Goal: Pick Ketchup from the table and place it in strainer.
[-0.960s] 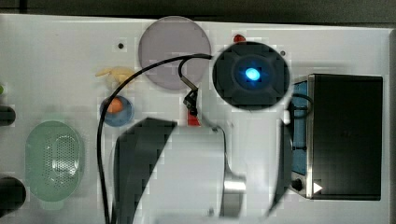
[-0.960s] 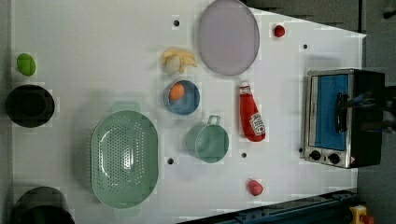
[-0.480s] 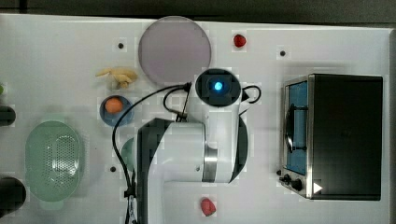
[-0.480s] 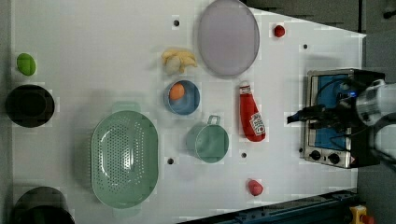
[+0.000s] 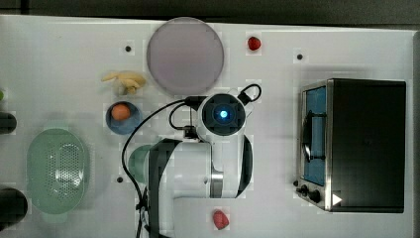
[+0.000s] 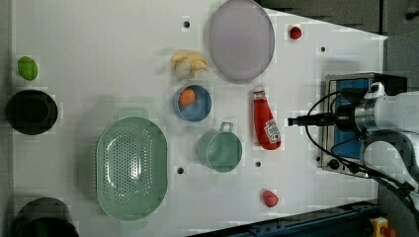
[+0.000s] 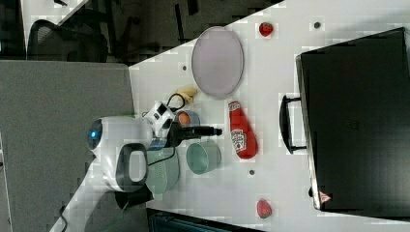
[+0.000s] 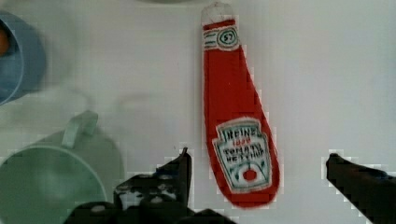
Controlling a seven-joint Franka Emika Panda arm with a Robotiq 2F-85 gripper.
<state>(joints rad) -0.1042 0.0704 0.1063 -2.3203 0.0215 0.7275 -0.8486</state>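
Ketchup point(image 6: 265, 123), a red plastic squeeze bottle with a white cap and a white label, lies flat on the white table point(image 6: 99, 49), its cap pointing toward the round lilac plate point(image 6: 240, 39) and its base away from it. In the left view it sits just to the right of the small green cup with a handle point(image 6: 220, 149), apart from it, and to the left of the black toaster oven with a blue door point(image 5: 356, 144). The gripper point(image 8: 257, 170) hangs above the bottle's label end with its two dark fingers point(image 8: 180, 170) spread wide, one on each side of the bottle, touching nothing. The pale translucent green oval strainer point(image 6: 131, 168) with its perforated centre stands well apart from the bottle, toward the left view's left, holding nothing. Beside the cup is a blue bowl point(image 6: 193, 102) with an orange ball inside, and next to that a yellowish banana-like toy point(image 6: 188, 63). Two small red strawberry-like fruits lie on the table, one point(image 6: 295, 33) near the plate, the other point(image 6: 269, 198) near the front edge.
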